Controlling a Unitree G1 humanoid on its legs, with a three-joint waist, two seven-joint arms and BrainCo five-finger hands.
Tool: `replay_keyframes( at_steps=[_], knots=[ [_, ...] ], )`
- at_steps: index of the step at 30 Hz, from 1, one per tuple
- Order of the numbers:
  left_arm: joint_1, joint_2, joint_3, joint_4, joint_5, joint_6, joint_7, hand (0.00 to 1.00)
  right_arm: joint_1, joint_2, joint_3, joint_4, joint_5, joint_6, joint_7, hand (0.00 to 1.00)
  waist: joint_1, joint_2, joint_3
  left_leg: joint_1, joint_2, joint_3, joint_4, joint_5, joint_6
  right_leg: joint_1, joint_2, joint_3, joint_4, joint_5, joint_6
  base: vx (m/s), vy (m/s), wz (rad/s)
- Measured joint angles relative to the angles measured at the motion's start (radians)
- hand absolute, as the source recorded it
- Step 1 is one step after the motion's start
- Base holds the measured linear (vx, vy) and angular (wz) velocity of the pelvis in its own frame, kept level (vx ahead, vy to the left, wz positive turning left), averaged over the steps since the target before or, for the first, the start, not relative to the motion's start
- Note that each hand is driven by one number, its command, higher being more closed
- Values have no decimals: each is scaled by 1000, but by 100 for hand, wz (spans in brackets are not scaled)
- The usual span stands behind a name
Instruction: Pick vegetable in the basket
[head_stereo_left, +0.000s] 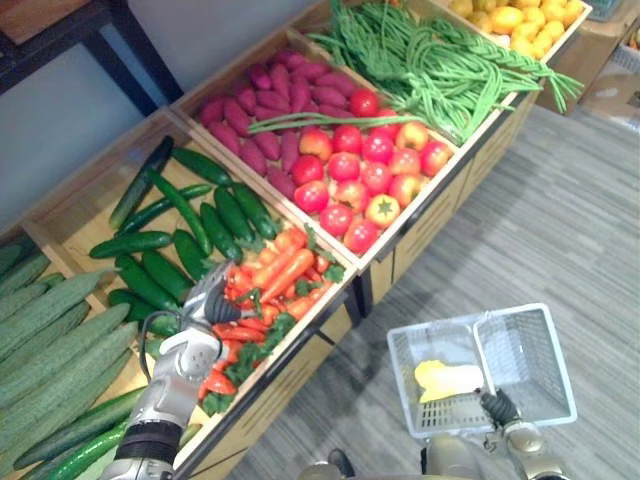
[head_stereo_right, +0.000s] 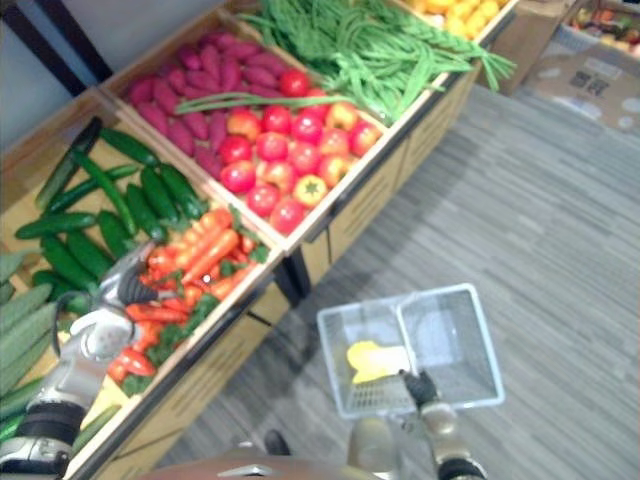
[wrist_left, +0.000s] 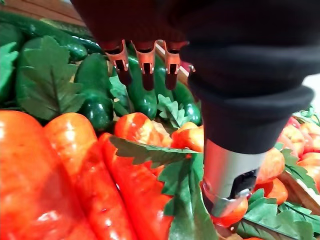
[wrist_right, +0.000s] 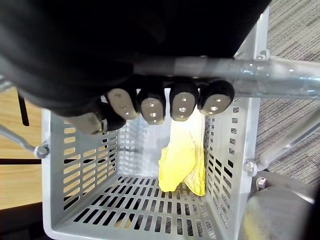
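Wooden crates (head_stereo_left: 80, 205) of cucumbers (head_stereo_left: 190, 225), carrots (head_stereo_left: 285, 275), tomatoes (head_stereo_left: 365, 175), purple sweet potatoes (head_stereo_left: 260, 110) and green beans (head_stereo_left: 430, 60) are ranged side by side above a grey floor (head_stereo_left: 560, 220). The left hand (head_stereo_left: 205, 300) is held open just above the carrots, fingers (wrist_left: 145, 65) straight, with green leaves (wrist_left: 175, 175) crowding beneath it and nothing grasped. The white basket (head_stereo_left: 530, 360) is carried over the floor beside the crates, its handle (wrist_right: 260, 75) clasped by the curled right hand (head_stereo_left: 500, 410); a yellow vegetable (head_stereo_left: 447, 380) is seen lying inside it.
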Motion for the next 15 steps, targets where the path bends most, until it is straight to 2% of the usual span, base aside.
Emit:
replay_keyframes(
  at_steps=[15],
  knots=[
    [-37, -10, -80, 1, 5, -2, 32, 0, -14, -1, 35, -9, 0, -5, -17, 100, -2, -2, 12, -17, -3, 0, 3, 0, 0, -35, -6, 2, 29, 0, 0, -60, -58, -1]
  ],
)
